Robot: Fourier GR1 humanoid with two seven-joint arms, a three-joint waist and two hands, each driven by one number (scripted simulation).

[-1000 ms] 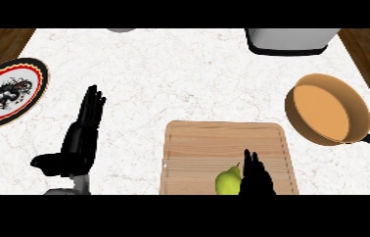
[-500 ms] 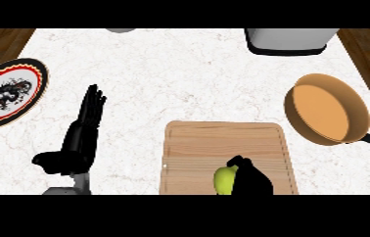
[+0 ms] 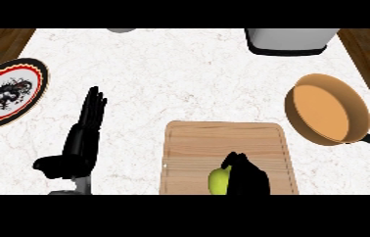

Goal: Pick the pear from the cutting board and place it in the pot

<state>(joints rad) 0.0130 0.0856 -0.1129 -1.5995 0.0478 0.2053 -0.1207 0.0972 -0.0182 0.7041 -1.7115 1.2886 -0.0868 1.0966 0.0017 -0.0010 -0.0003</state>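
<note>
Curling right hand [image 3: 248, 176] fingers round pear [image 3: 218, 180] at board's [image 3: 224, 143] near edge; holding left hand [image 3: 81, 138] left of board, fingers straight, together; pot [image 3: 325, 108] right of board.

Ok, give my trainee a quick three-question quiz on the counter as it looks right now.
1. True or false: the yellow-green pear lies on the rectangular wooden cutting board.
2. Which hand is curled round the pear? A) left hand B) right hand
3. Fill in: the round orange pot sits to the board's upper ____.

Key:
1. True; it is at the board's near edge.
2. B; the left hand hovers open above the white marble counter, near the patterned plate.
3. Right; it holds nothing yet.
</note>
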